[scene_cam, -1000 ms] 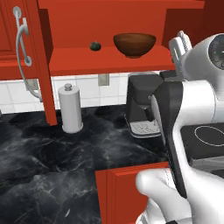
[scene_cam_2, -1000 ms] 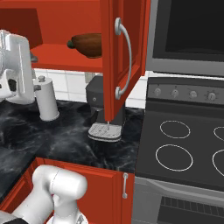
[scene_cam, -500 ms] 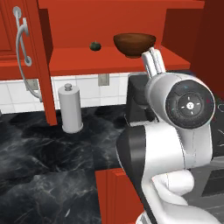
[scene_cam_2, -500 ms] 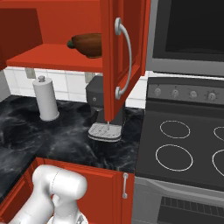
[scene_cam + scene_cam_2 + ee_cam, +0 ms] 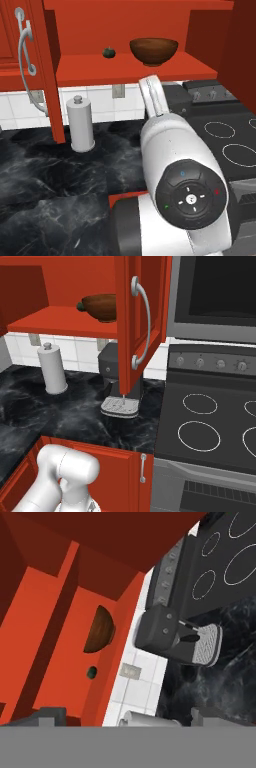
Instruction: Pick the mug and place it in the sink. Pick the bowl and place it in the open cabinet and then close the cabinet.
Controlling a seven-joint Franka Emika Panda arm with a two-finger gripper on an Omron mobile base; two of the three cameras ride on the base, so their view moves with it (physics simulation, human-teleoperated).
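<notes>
I see the cabinet standing open, and the bowl sits inside it on the red shelf, upright, toward the shelf's right half in my left base view. To the bowl's left on the same shelf lies a small dark green ball, apart from the bowl. From the right base view the bowl is partly hidden behind the open door, which hangs in front of it. In my hand view, which is rolled over, the bowl reads as a brown half-disc against the shelf.

The bowl is wide, round and dark brown, with wood grain showing on its outside. The cabinet is flat glossy red. The door carries a long curved silver handle; another such handle shows left of the bowl.

Below the bowl, the counter is black stone with pale veining, backed by white square tiles. A grey cylindrical paper towel roll stands upright on it, below and left of the bowl. A dark boxy coffee machine with a ribbed drip tray sits below the bowl, behind the door. Right of that, a black stove shows white ring burners.

My claw has its two dark tips set wide apart at the bottom of the hand view, pinching nothing.
</notes>
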